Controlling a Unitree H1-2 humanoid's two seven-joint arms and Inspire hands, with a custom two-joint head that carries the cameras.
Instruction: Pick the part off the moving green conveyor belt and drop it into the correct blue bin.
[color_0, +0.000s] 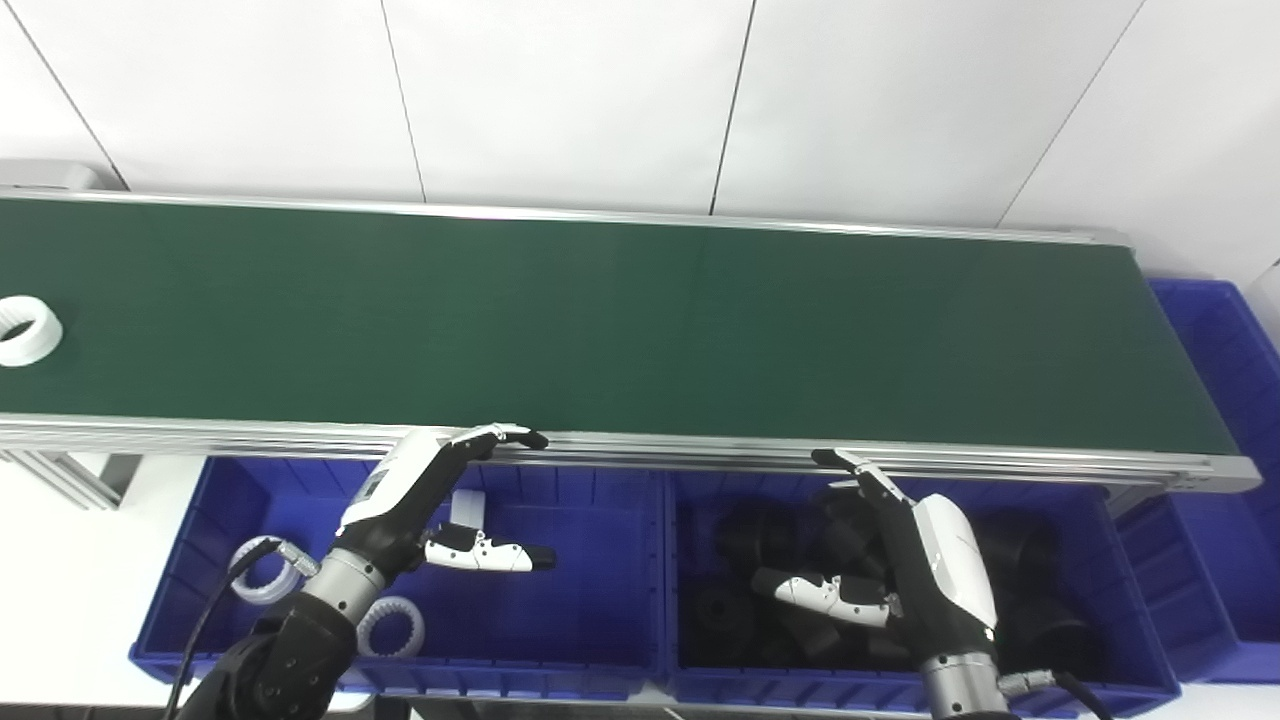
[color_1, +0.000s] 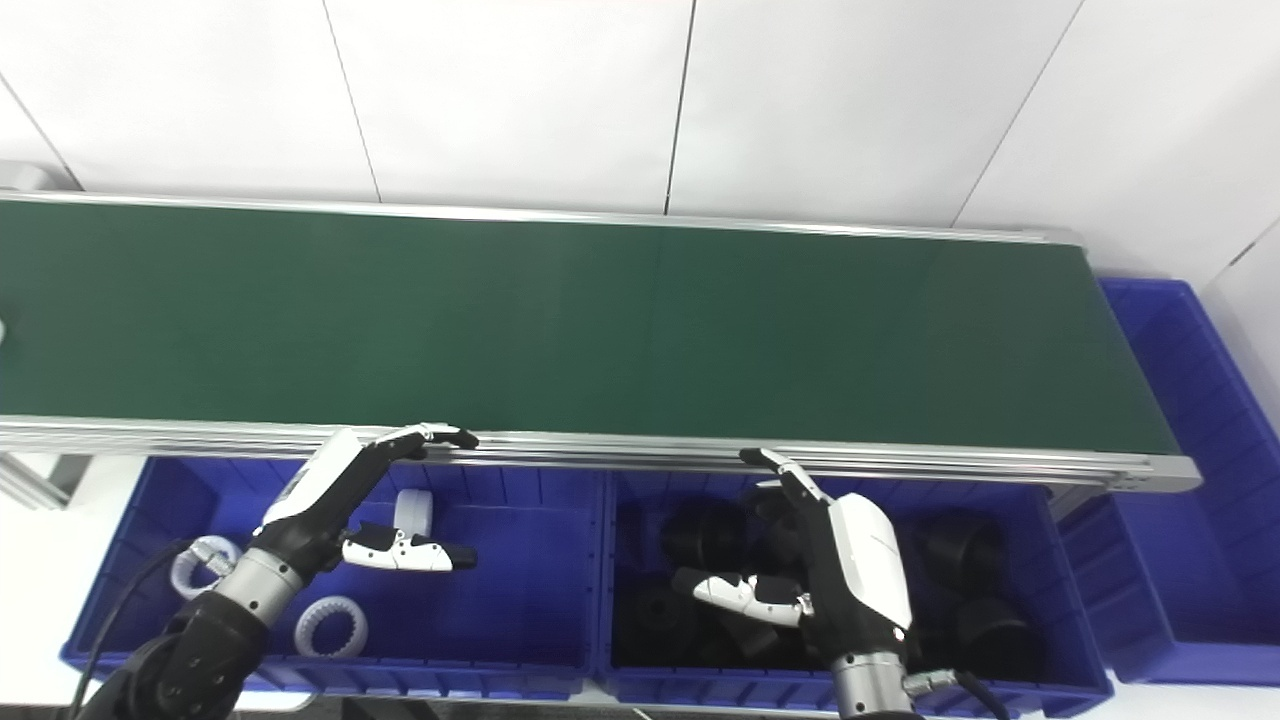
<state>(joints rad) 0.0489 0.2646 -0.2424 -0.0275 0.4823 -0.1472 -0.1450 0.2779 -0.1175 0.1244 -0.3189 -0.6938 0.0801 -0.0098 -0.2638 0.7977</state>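
Meanwhile, a white ring-shaped part (color_0: 24, 331) rides the far-left end of the green conveyor belt (color_0: 620, 330), well apart from both robot hands waiting at the near rail. The left hand (color_0: 430, 500) hovers over the left blue bin (color_0: 600, 590), fingers spread and extended toward the belt's aluminium edge, thumb held apart, gripping nothing. The right hand (color_0: 900, 560) hangs above the middle blue bin (color_0: 1100, 560), likewise spread and empty.

White rings (color_0: 392, 625) lie in the left bin; black parts (color_0: 750, 530) fill the middle one. A third blue bin (color_0: 1220, 360) sits at the belt's right end, and its contents cannot be made out.

Judging by colour, the incoming piece belongs with the white rings, making the left hand the likelier one to take it. The risk is timing: a reach begun too late would let the part slide past toward the right end, and fingers closing on a moving ring could knock it sideways rather than clasp it. A catch by the right hand could tempt a drop among the black parts.

Only the left eye view shows the ring whole; in the right eye view it is a bare sliver at the left edge. The right eye view, in turn, shows more of the end bin's interior.
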